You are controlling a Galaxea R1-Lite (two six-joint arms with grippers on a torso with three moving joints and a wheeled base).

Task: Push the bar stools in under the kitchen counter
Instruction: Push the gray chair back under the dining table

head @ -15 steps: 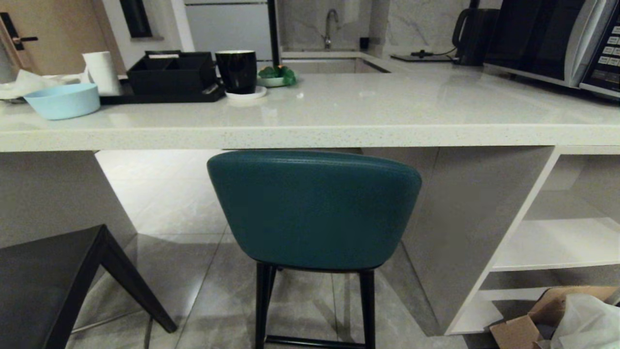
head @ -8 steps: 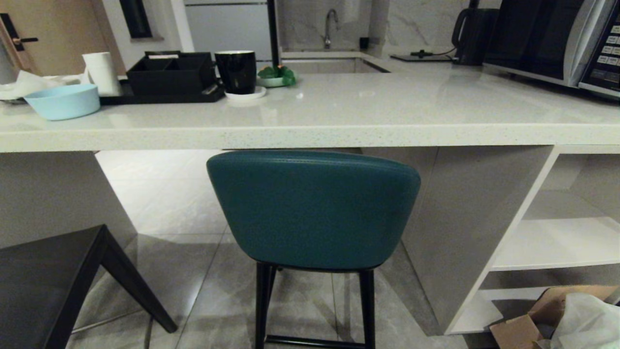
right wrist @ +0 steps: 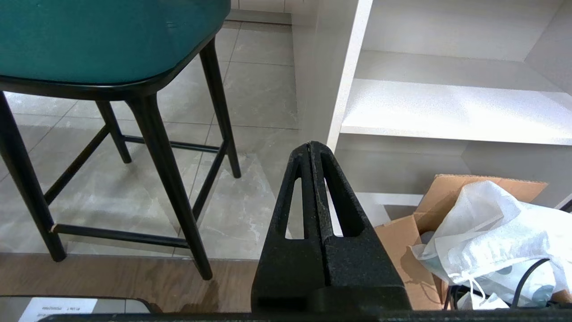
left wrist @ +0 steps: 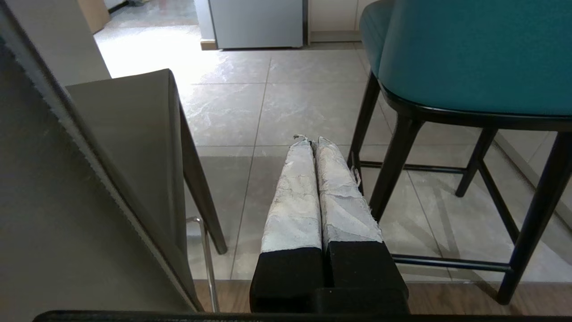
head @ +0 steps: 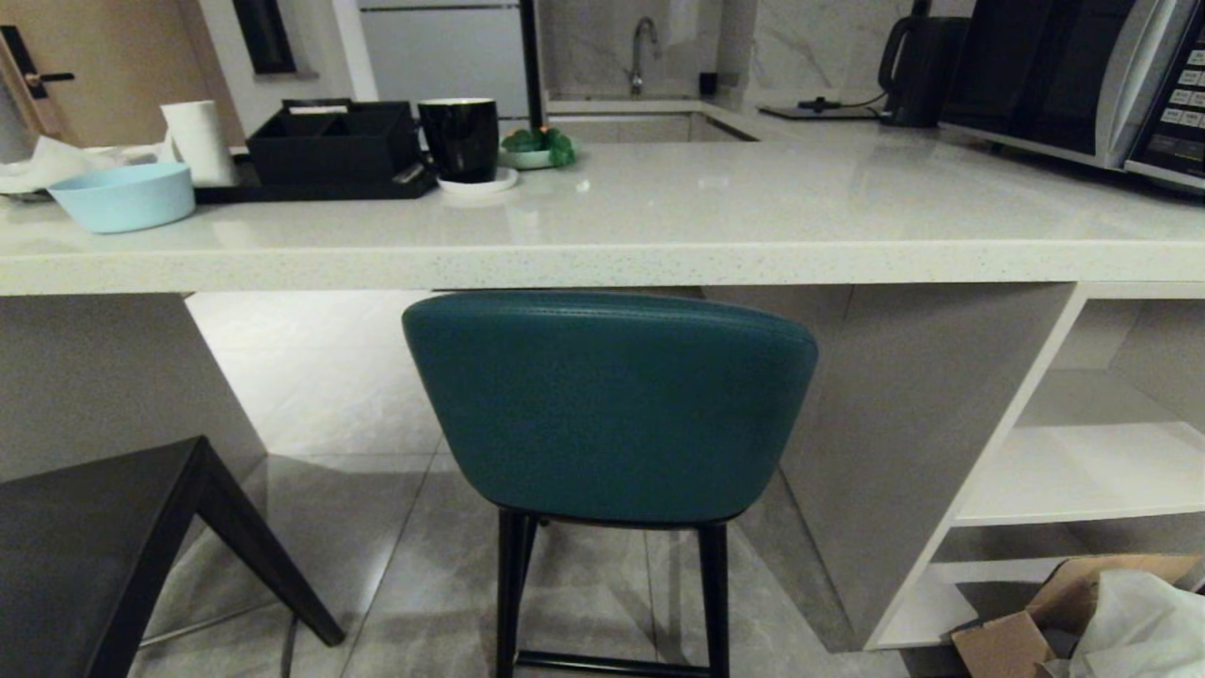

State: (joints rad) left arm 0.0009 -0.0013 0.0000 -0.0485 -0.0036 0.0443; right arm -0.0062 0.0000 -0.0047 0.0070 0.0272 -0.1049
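Teal stool [head: 610,405] tucked against speckled counter [head: 602,264]; left gripper [left wrist: 311,142] and right gripper [right wrist: 313,147] pressed closed, empty (low, off the stool).

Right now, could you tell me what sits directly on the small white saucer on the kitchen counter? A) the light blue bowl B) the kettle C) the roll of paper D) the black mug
D: in the head view the black mug stands on the white saucer on the kitchen counter, beside the black tray.
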